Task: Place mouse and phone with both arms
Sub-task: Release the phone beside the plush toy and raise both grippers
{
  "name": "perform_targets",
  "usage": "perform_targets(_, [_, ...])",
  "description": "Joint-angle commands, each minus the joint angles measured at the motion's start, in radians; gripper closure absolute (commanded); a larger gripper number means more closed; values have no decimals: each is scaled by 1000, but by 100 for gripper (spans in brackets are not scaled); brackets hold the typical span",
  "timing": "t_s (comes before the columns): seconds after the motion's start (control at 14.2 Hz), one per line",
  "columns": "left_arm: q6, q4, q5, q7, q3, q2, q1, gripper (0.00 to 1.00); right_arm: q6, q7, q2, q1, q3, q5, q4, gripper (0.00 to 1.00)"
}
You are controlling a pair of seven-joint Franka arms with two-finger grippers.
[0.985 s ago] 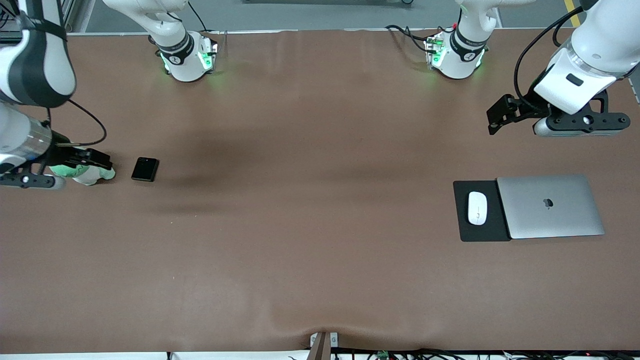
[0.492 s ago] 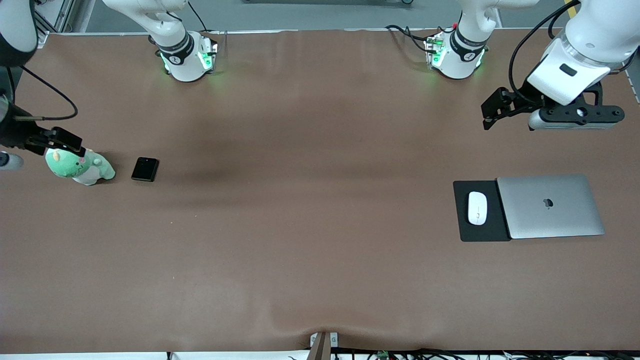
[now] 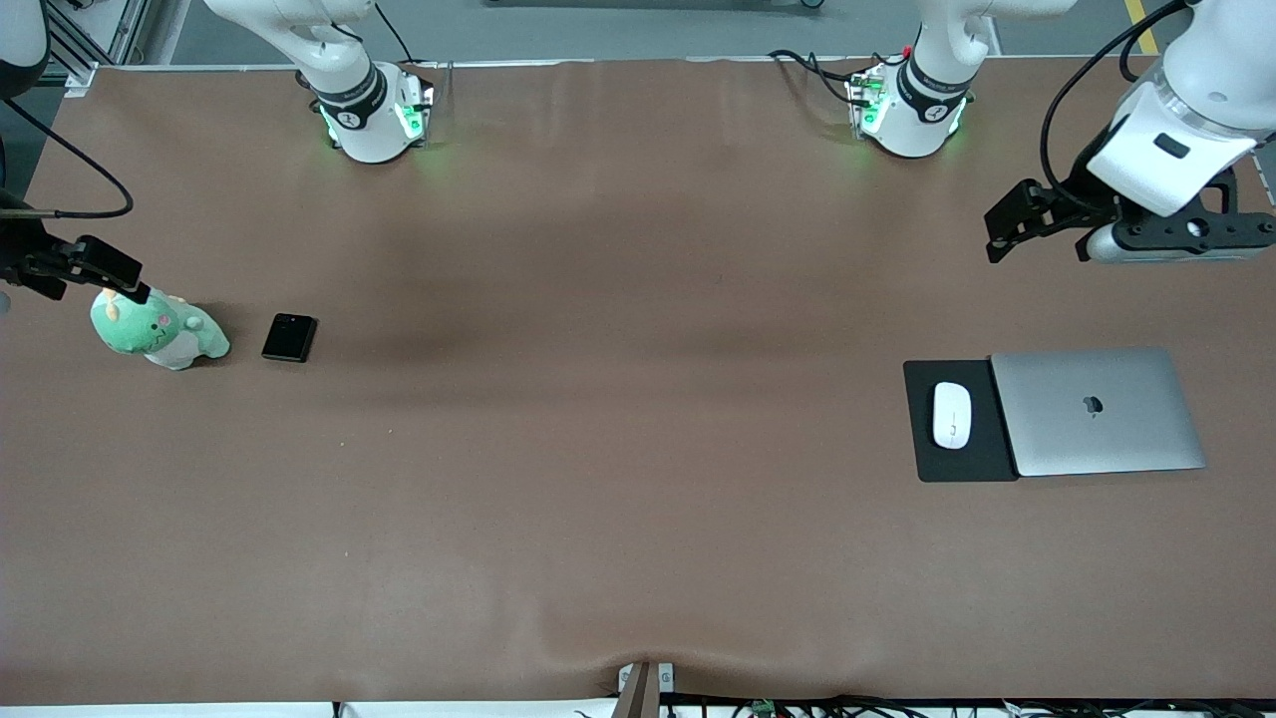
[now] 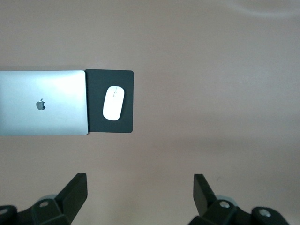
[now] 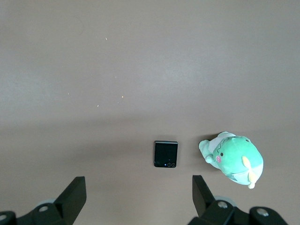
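Both jaws are spread wide and empty. The phone (image 3: 289, 337) could be missed by the right gripper (image 3: 95, 267), the plush toy (image 3: 158, 331) at its nine o'clock being struck instead; the mouse (image 3: 951, 415) lies under no left gripper (image 3: 1027, 221).

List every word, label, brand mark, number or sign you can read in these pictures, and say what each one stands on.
No readable words or numbers anywhere.
Apple logo, a sign with no letters: on the lid of the closed silver laptop, beside the flat black rectangular mouse pad.
Small mark on the black ring of each arm base: too small to read.
Small white oval mouse: thin grey line only, no text.
Small black folded phone: no legible text.
Green plush toy: none.
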Motion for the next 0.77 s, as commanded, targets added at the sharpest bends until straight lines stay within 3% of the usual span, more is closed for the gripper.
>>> perform_targets(0.0, [-15, -6, -13, 33, 5, -18, 14, 0, 4, 16, -8, -6, 2, 6, -8, 0])
perform_targets(0.7, [-15, 4, -13, 37, 5, -2, 44, 0, -25, 20, -17, -6, -1, 7, 41, 0])
